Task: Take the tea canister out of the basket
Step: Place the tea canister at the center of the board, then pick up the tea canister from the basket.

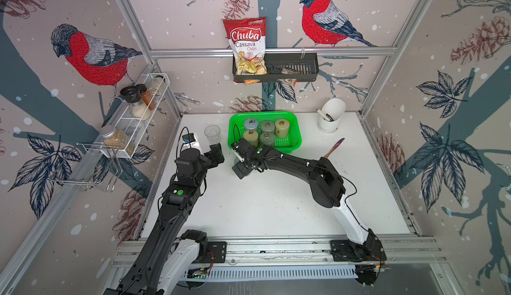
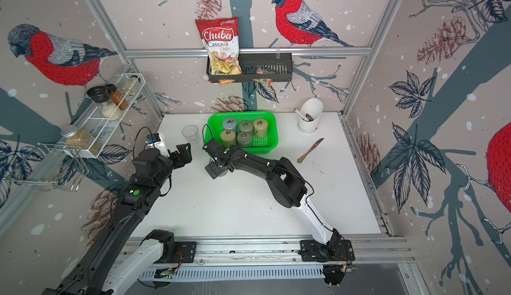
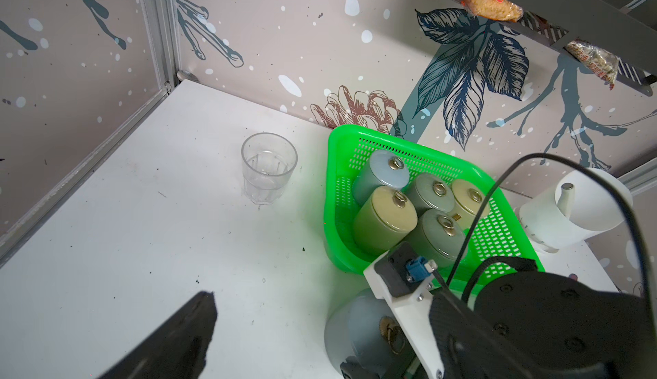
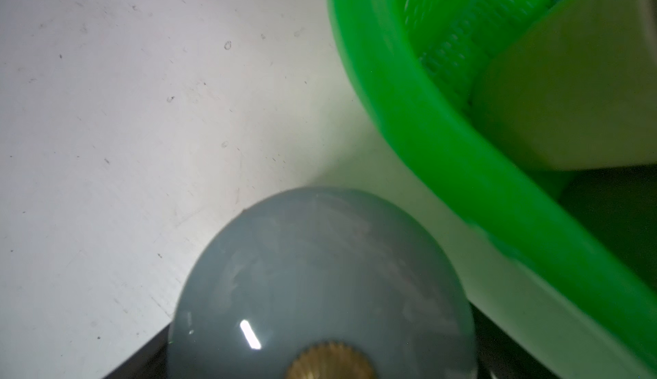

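Right tool sitting over a grey-blue tea canister that's upright on the desk, just outside the basket.

Can't honestly tell if its jaws are gripping or let go. The wrist view only shows dark finger edges right against both sides of the lid. The canister's just beside the basket's near corner, on the robot's left side, with five other canisters inside. Left tool hangs wide and empty near the glass. I'd call this the set-down/release step, so the take-out looks basically done. Next move needs the jaws fully clear, then a straight lift so nothing clips the brass knob or tips the can.
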`<action>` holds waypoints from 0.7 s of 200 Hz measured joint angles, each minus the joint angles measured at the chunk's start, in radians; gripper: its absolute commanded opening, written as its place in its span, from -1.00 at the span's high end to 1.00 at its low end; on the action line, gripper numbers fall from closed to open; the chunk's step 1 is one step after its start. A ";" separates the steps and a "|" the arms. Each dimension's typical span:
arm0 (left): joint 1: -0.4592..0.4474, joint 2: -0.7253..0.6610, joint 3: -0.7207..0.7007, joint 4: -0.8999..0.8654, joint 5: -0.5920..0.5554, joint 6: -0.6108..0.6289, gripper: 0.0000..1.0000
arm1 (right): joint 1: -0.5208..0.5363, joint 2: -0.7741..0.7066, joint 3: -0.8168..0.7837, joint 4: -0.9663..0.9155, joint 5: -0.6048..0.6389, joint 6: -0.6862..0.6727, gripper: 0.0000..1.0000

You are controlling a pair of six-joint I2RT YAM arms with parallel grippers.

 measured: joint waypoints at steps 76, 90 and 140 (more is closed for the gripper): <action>0.000 -0.005 0.002 0.000 0.007 0.000 -0.96 | -0.007 -0.167 -0.033 -0.007 -0.025 0.016 -0.99; 0.000 -0.004 0.004 0.000 0.008 0.000 -0.96 | -0.020 -0.235 -0.063 0.000 -0.035 0.028 -0.99; 0.000 0.011 0.008 0.017 0.056 0.001 -0.96 | -0.171 -0.383 -0.151 0.063 -0.027 0.050 -0.98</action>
